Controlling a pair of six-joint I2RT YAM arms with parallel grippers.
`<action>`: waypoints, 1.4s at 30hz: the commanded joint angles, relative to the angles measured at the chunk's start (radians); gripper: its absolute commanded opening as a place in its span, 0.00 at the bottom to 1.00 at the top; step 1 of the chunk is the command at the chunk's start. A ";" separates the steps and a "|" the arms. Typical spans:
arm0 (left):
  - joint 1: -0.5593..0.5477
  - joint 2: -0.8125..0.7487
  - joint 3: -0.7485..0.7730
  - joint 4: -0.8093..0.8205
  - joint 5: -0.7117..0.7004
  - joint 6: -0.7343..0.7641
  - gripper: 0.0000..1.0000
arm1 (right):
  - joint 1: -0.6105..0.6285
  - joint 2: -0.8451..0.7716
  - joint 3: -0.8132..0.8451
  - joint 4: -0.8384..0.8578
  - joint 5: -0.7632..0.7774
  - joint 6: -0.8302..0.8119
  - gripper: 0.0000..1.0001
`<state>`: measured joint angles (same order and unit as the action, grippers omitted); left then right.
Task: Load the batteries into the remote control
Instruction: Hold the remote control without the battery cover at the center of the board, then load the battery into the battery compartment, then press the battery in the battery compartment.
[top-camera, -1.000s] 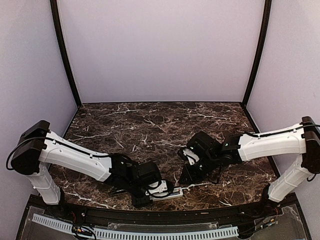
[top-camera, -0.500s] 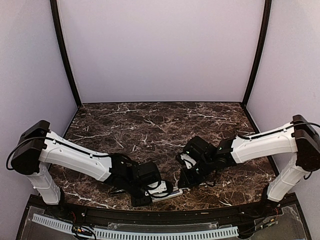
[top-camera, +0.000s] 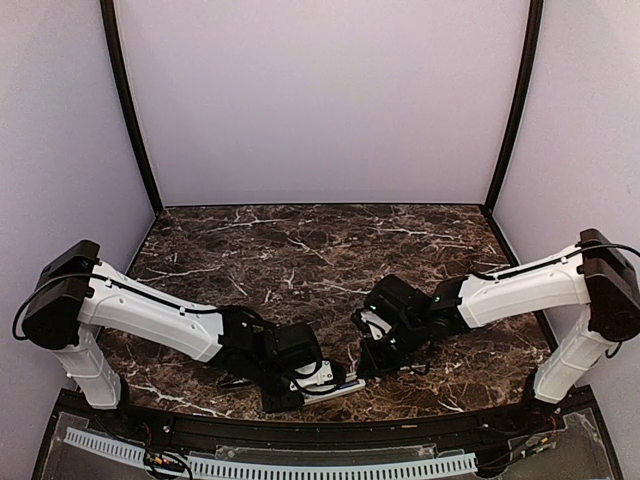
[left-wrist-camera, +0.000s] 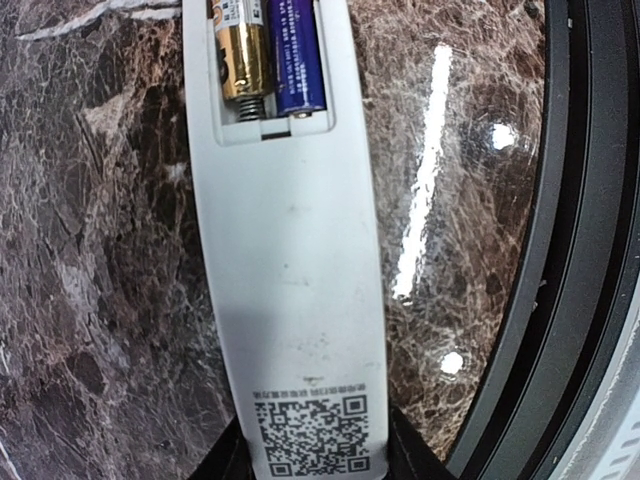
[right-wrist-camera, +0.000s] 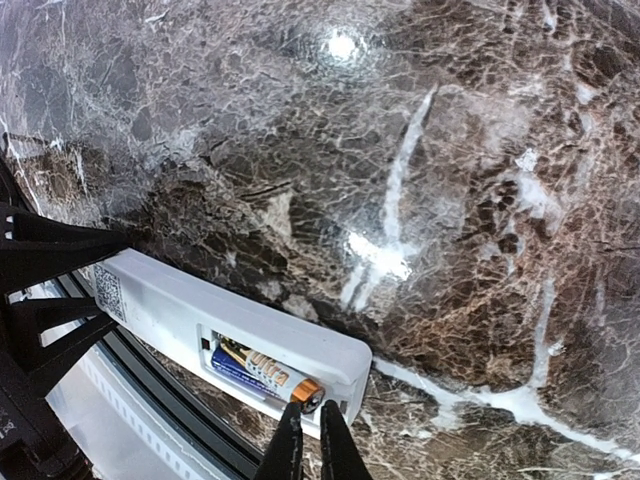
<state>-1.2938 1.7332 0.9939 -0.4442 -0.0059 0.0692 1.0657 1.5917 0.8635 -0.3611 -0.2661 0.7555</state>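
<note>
The white remote control (left-wrist-camera: 290, 250) lies back-up near the table's front edge, also seen in the top view (top-camera: 335, 385). Its open recess holds two batteries side by side, a gold-and-black one (left-wrist-camera: 240, 50) and a blue one (left-wrist-camera: 295, 55). My left gripper (left-wrist-camera: 312, 452) is shut on the remote's end with the QR code. In the right wrist view the gold battery (right-wrist-camera: 270, 377) sits tilted, its copper end raised near the remote's (right-wrist-camera: 200, 310) end. My right gripper (right-wrist-camera: 305, 430) is shut, its tips right at that copper end.
The black rim of the table's front edge (left-wrist-camera: 590, 250) runs close beside the remote. The dark marble tabletop (top-camera: 300, 250) stretches behind both arms. The left gripper's black fingers (right-wrist-camera: 50, 250) show at the left of the right wrist view.
My right arm has moved left and down toward the remote's open end. The left arm and the remote have hardly moved.
</note>
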 joint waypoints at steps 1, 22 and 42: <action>0.002 0.002 -0.009 -0.068 0.003 0.004 0.38 | 0.016 0.027 0.003 0.018 -0.006 0.010 0.05; 0.002 0.012 -0.008 -0.075 0.038 0.000 0.38 | 0.089 0.143 0.034 0.022 0.011 0.067 0.00; 0.002 0.002 -0.023 -0.073 0.041 0.007 0.38 | 0.120 0.140 0.153 -0.222 0.228 -0.005 0.17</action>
<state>-1.2919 1.7332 0.9939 -0.4469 0.0135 0.0589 1.1904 1.7157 1.0481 -0.5571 -0.0628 0.7849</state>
